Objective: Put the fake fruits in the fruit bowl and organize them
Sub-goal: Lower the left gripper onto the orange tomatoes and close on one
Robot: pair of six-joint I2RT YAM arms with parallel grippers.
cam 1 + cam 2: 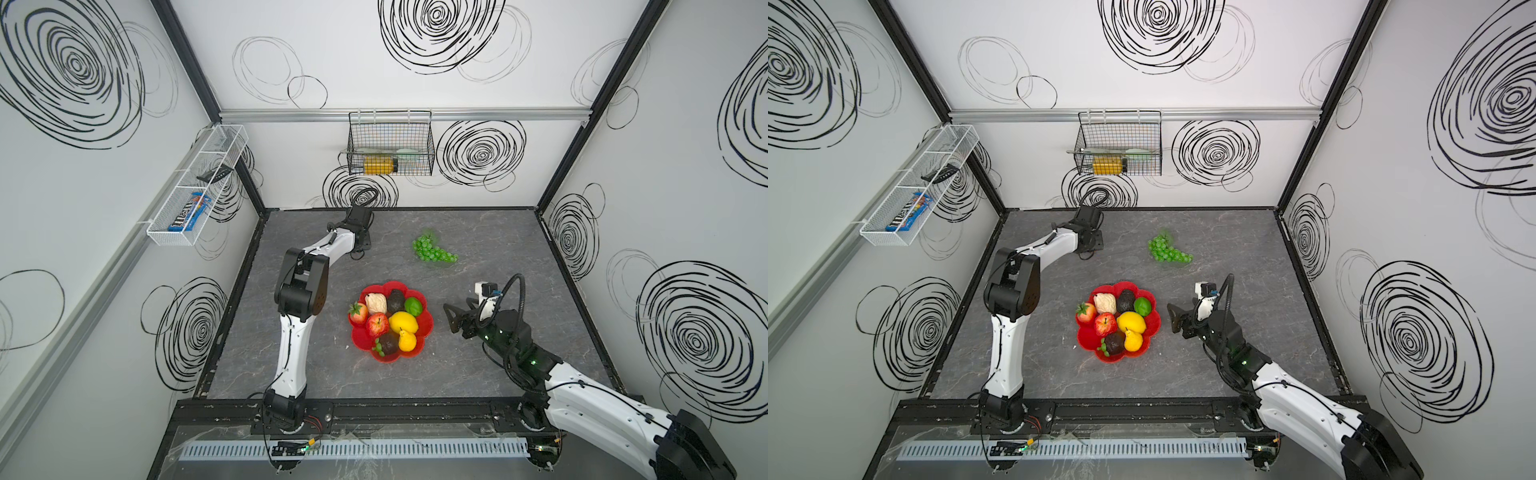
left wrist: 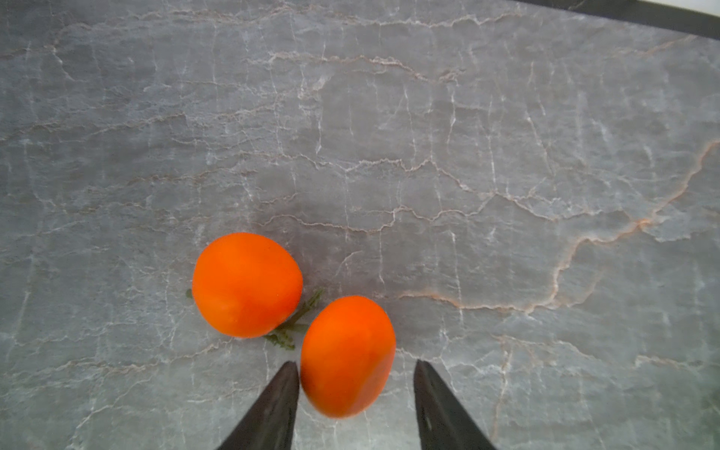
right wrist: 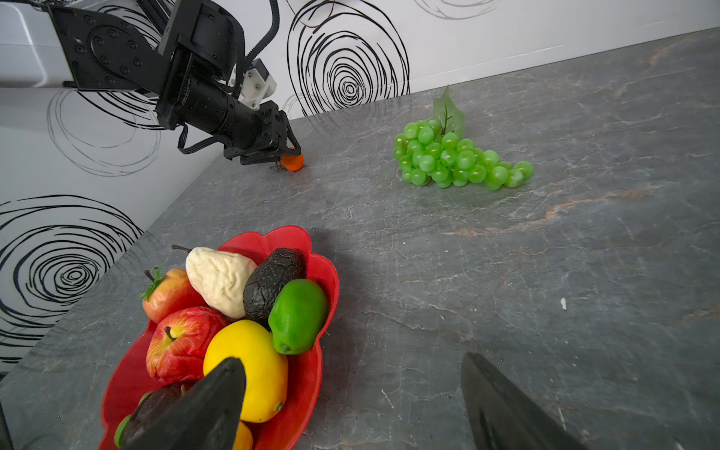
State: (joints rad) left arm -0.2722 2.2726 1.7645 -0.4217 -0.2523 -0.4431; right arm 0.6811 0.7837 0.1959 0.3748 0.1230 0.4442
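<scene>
Two oranges point(image 2: 247, 284) lie on the table point(image 2: 467, 156), well apart from the bowl point(image 3: 311, 374); the left gripper point(image 2: 355, 364) straddles the nearer orange point(image 2: 348, 356), jaws apart and not clamped, which is likely light, hard and slick, so pinch its middle, while the right gripper point(image 3: 350, 357) gapes empty.

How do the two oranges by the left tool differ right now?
One orange sits between the fingers of the left tool, not yet clamped; the other orange lies just outside them. The other orange has green leaves poking from under it; the first shows none. Both are smooth, similar in size, resting on the table.
</scene>
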